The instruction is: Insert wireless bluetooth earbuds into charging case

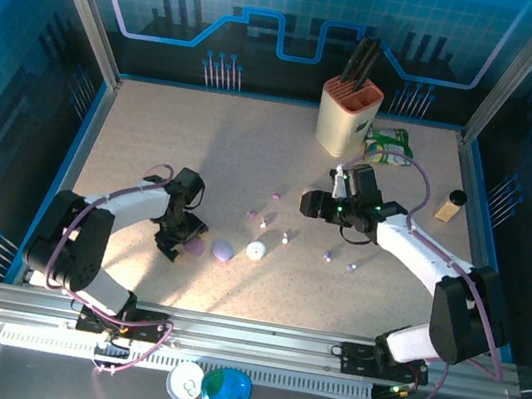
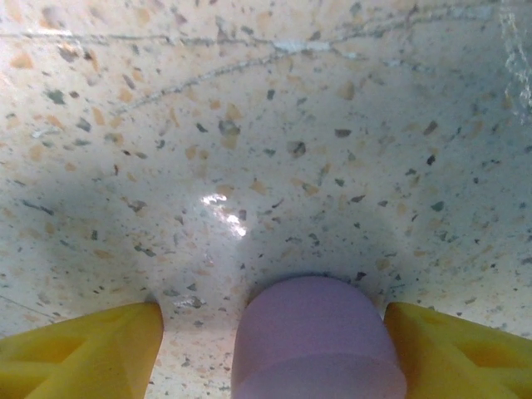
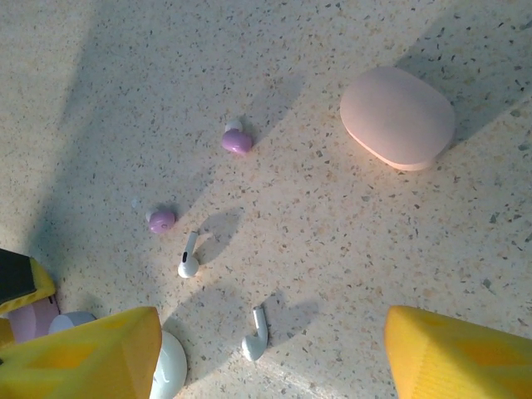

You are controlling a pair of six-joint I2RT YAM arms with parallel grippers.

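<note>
From above, the speckled beige table [image 1: 154, 141] carries the wireless bluetooth earbuds [image 1: 263, 223] as tiny lilac and white specks scattered near its middle, too small to show their shape. The left gripper [image 1: 186, 245] stands over a smooth pink case [image 1: 197, 246]. A lilac case [image 1: 222, 250] and a round white case [image 1: 256, 251] lie just beside it. The right gripper [image 1: 308, 203] hovers near the specks.

In the left wrist view, the glossy, rounded pink case sits between the yellow plastic fingers [image 2: 83, 353], cut off by the bottom edge. The jaws are parted around it with a strip of table showing on one side, so there is no grip.

In the right wrist view, the yellow fingers [image 3: 461, 353] stand wide apart and hold nothing. Beyond them lie two bean-shaped lilac earbuds [image 3: 237, 140] and two white stemmed earbuds [image 3: 189, 262]. A matte pale pebble-shaped case [image 3: 397, 116] lies well apart. The white case is half hidden behind one finger.
</note>
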